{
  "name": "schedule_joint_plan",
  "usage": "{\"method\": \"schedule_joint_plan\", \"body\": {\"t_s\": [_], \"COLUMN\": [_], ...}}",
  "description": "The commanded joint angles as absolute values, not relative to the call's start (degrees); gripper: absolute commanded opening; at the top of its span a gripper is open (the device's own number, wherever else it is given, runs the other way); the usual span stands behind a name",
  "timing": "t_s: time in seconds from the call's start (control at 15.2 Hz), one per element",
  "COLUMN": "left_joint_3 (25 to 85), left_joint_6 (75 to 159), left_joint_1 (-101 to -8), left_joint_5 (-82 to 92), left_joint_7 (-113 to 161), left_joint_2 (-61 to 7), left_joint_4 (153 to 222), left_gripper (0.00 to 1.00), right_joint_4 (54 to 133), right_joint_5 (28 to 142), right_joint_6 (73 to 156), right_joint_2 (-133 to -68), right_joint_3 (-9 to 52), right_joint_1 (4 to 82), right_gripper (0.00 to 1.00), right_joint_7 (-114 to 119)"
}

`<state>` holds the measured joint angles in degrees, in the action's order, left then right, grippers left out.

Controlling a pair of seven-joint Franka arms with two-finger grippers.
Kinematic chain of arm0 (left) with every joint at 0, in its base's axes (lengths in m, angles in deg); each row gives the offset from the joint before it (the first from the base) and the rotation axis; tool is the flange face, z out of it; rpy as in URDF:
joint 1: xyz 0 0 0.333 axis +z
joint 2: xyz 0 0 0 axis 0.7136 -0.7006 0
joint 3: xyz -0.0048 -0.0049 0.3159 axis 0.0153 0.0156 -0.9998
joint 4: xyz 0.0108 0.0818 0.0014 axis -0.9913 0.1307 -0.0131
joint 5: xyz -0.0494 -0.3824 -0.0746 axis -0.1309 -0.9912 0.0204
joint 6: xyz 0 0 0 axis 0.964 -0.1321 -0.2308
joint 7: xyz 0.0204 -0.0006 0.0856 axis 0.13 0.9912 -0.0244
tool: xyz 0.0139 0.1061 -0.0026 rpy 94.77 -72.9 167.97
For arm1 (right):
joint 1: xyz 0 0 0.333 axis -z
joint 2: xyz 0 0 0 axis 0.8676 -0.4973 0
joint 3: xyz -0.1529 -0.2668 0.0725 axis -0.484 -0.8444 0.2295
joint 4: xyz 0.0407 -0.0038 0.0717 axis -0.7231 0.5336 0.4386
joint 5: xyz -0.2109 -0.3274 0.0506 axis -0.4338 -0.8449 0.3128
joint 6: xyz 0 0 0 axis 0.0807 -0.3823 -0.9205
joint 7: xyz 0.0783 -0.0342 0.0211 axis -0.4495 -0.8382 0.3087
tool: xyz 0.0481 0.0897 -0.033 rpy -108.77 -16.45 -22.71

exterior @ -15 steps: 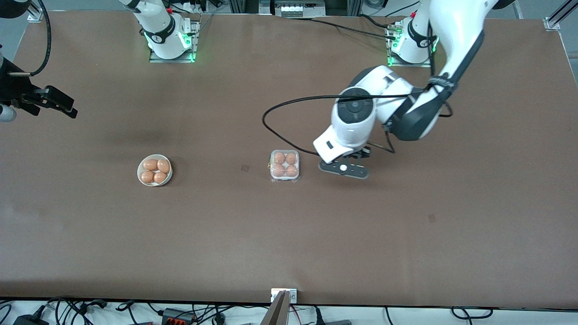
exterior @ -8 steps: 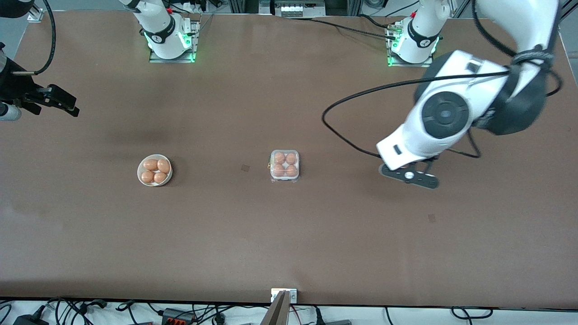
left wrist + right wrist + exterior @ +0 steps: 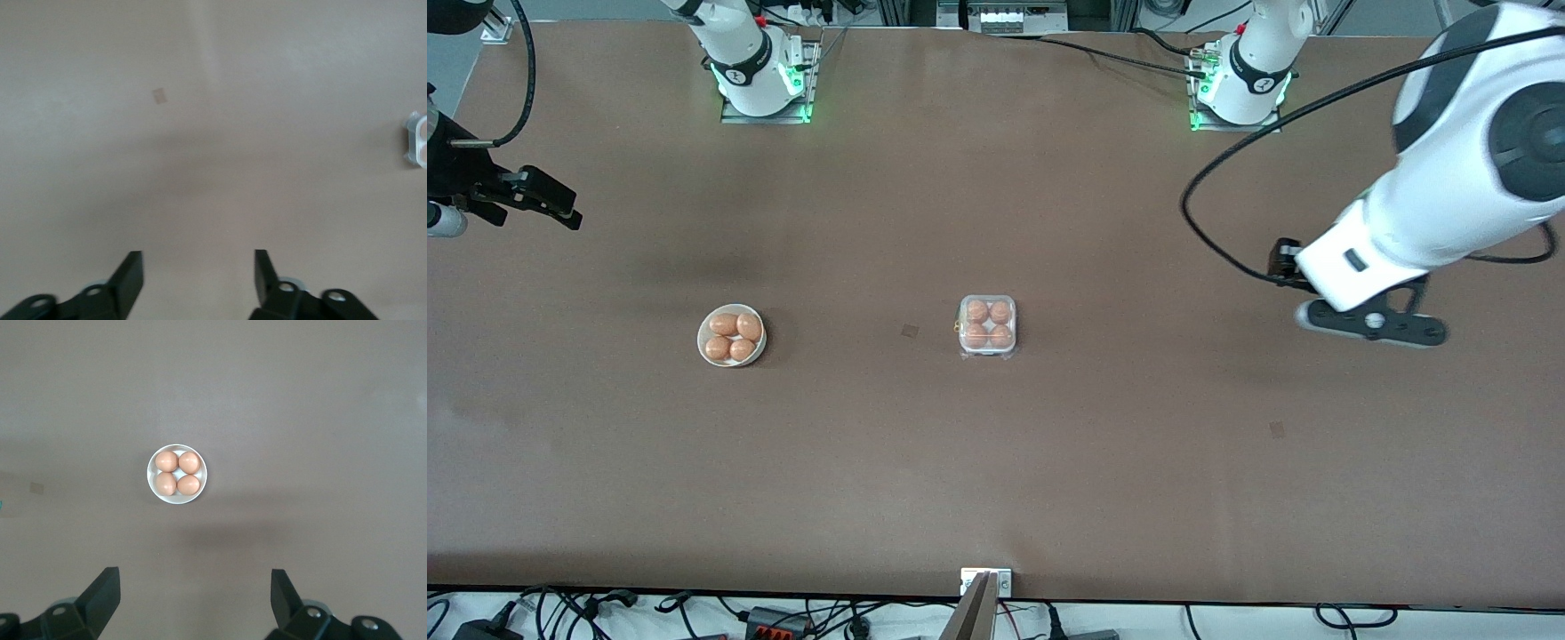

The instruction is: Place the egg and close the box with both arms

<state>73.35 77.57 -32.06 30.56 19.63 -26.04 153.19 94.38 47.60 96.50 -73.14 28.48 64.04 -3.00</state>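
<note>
Both of my end effectors hang in the air with nothing in them. On my left arm, the left end effector (image 3: 198, 267) has its fingers spread apart over bare brown worktop (image 3: 1103, 462) toward the left arm's end, well apart from the box (image 3: 987, 324). On my right arm, the right end effector (image 3: 195, 593) also stands wide open, up over the worktop's edge at the right arm's end; this arm waits. The box sits near the middle of the worktop with its clear lid down over four orange-brown eggs, one in each cell, so I cannot tell which of them is the egg I am tasked with. Toward the right arm's end, well apart from the box, a round white dish (image 3: 702, 340) holds four more eggs.
</note>
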Motion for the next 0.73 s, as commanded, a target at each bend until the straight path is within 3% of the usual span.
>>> {"method": "schedule_joint_plan", "body": {"t_s": [0.0,0.13,0.26,0.46,0.66], "left_joint_3": [72.4,71.7,66.0,48.0,43.7], "left_joint_6": [76.9,77.0,76.5,77.6,85.6], "left_joint_1": [-28.8,-29.0,-30.1,-40.2,-42.7], "left_joint_5": [26.8,26.9,21.3,11.1,11.5], "left_joint_7": [20.6,20.8,22.2,26.3,29.2], "left_joint_2": [-24.9,-24.7,-22.5,-16.6,-8.0], "left_joint_4": [153.1,153.5,154.4,161.1,174.0], "left_gripper": [1.00,1.00,1.00,1.00,1.00], "right_joint_4": [94.0,94.0,94.0,94.0,94.1], "right_joint_5": [47.5,47.5,47.5,47.5,47.6], "right_joint_6": [96.2,96.1,96.0,95.8,95.5], "right_joint_2": [-72.6,-72.6,-72.6,-72.6,-72.6], "right_joint_3": [29.1,29.0,28.9,28.8,28.7], "right_joint_1": [64.9,64.9,64.9,65.0,64.9], "right_gripper": [1.00,1.00,1.00,1.00,1.00], "right_joint_7": [-2.6,-2.6,-2.6,-2.6,-2.6]}}
